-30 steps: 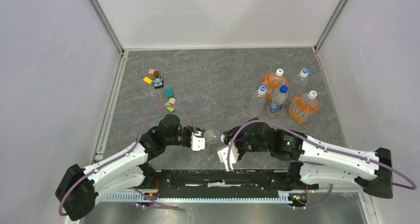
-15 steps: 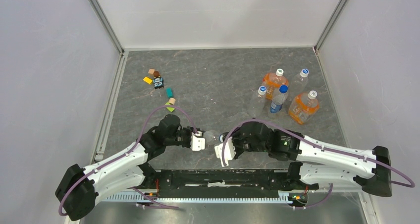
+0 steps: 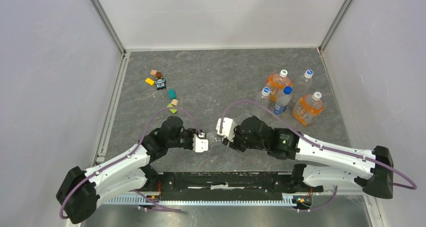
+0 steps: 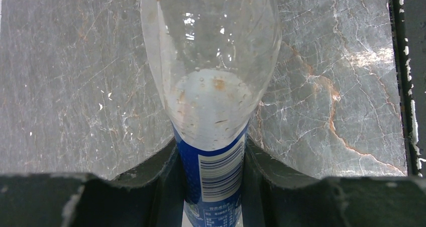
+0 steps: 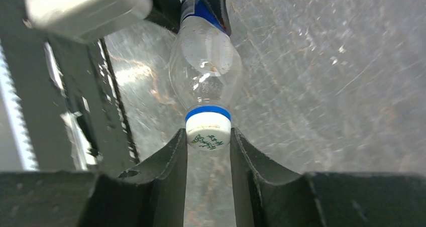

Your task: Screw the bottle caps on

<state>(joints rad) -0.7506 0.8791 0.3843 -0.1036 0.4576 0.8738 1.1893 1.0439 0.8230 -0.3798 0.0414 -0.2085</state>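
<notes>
Bottle [image 4: 211,86], slim clear plastic, blue label band: held tilted neck-up near 6 o'clock of the tabletop [image 3: 216,76], neck toward 3 o'clock. Left claw [image 4: 213,187] clamped on label band. Small round white screw cap [image 5: 208,134] seated on neck, right claw [image 5: 208,146] pinching it. Advised: twist coaxially, left grip firm.

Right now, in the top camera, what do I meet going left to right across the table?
Toy figure → left claw → right claw → blue-capped bottle → rightmost orange bottle.
</notes>
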